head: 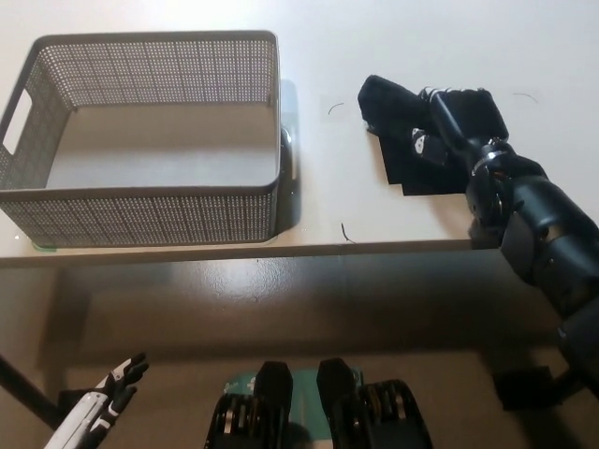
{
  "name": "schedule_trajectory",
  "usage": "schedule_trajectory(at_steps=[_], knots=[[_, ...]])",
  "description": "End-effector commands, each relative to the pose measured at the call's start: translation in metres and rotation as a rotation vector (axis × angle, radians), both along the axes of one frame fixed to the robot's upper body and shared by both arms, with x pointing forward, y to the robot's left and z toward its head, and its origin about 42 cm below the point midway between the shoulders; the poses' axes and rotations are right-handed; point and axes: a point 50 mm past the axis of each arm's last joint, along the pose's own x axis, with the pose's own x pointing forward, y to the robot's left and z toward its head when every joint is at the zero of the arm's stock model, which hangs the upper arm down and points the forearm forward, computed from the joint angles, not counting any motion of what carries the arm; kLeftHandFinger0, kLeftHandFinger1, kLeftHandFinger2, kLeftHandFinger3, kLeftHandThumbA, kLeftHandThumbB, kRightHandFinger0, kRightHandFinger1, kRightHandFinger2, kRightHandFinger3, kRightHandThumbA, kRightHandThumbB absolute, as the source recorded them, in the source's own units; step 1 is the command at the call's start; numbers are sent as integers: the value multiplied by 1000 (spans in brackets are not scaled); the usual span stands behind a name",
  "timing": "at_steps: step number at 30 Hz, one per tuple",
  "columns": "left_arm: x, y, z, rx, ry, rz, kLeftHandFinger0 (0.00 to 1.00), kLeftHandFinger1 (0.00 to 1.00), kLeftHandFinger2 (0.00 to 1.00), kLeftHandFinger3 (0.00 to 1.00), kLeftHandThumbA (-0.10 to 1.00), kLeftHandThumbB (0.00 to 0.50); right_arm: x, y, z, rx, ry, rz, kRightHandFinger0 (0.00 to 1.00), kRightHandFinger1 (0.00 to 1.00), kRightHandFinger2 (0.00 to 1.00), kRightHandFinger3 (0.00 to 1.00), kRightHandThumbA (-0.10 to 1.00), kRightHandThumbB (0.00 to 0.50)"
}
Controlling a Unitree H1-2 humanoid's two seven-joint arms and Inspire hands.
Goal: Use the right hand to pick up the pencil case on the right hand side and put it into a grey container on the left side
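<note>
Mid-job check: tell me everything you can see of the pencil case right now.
The pencil case is a black, soft-looking pouch over the right part of the white table, apart from the grey mesh container to its left. The black right hand covers its right end, fingers closed over it; only the left end shows, angled toward the upper left. Black on black, I cannot tell whether it is lifted or resting on the table. No zipper detail is clear.

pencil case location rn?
Head view, right side of the table: the black pencil case is in the right hand, right of the grey basket.
</note>
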Motion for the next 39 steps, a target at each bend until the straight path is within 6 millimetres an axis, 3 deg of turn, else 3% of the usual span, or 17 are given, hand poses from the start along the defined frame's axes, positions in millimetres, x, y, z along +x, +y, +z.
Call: schedule_trajectory(at_steps=[1, 3, 6, 8, 10, 12, 15, 17, 18, 19, 20, 22, 28, 32, 35, 38, 39], knots=[[2, 9, 6, 37, -14, -17, 1000, 1000, 1000, 1000, 1000, 436, 15, 10, 69, 59, -229, 85, 0, 232, 790, 848, -100, 148], [-1, 10, 6, 39, -7, -14, 1000, 1000, 1000, 1000, 1000, 436, 18, 14, 81, 89, -239, 98, 0, 235, 744, 780, -100, 135], [-3, 9, 4, 45, 0, -15, 1000, 1000, 1000, 1000, 1000, 402, 19, 21, 96, 112, -291, 124, 0, 55, 453, 365, -100, 166], [-4, 9, 3, 53, 2, -13, 1000, 1000, 1000, 1000, 1000, 393, 18, 26, 108, 130, -336, 148, 0, 88, 593, 552, -100, 149], [-4, 9, 4, 69, -5, -16, 1000, 1000, 1000, 1000, 1000, 413, 20, 35, 124, 147, -349, 172, 0, 156, 690, 762, -100, 185], [-4, 8, 4, 65, -1, -17, 1000, 1000, 1000, 1000, 1000, 419, 19, 42, 137, 160, -368, 198, 0, 182, 663, 518, -100, 249], [-5, 9, 3, 76, 0, -20, 1000, 1000, 1000, 1000, 1000, 421, 16, 57, 155, 178, -422, 248, 0, 93, 517, 286, -100, 200], [-6, 9, 3, 78, 0, -20, 1000, 1000, 1000, 1000, 1000, 424, 14, 64, 163, 196, -452, 278, 0, 76, 580, 192, -100, 180], [-6, 8, 2, 75, -1, -23, 1000, 1000, 1000, 1000, 1000, 417, 12, 71, 170, 204, -476, 289, 0, 141, 710, 309, -100, 179], [-7, 8, 1, 68, 3, -26, 1000, 1000, 1000, 1000, 1000, 411, 10, 77, 175, 213, -479, 294, 0, 241, 844, 624, -100, 157], [-9, 8, 1, 63, 8, -24, 1000, 1000, 1000, 1000, 1000, 416, 7, 86, 181, 228, -488, 312, 0, 313, 803, 852, -100, 140], [-9, 8, 1, 68, 10, -28, 1000, 1000, 1000, 1000, 1000, 411, 2, 97, 190, 234, -516, 344, 0, 376, 819, 998, -100, 178], [-10, 4, 0, 71, 18, -40, 1000, 1000, 1000, 1000, 1000, 409, -18, 138, 218, 260, -552, 441, 0, 399, 801, 984, -100, 165], [-10, 1, -1, 74, 21, -57, 1000, 1000, 1000, 1000, 1000, 406, -31, 163, 227, 274, -567, 489, 0, 373, 777, 885, -100, 174], [-9, -3, -1, 79, 34, -70, 1000, 1000, 1000, 1000, 1000, 403, -40, 187, 229, 279, -560, 508, 0, 343, 783, 827, -100, 219], [-9, -7, -3, 91, 23, -92, 1000, 1000, 1000, 1000, 1000, 371, -45, 207, 224, 306, -539, 540, 0, 216, 728, 557, -100, 238], [-9, -8, -4, 97, 21, -101, 1000, 1000, 1000, 1000, 1000, 371, -45, 209, 220, 312, -534, 541, 0, 221, 756, 551, -100, 232]])
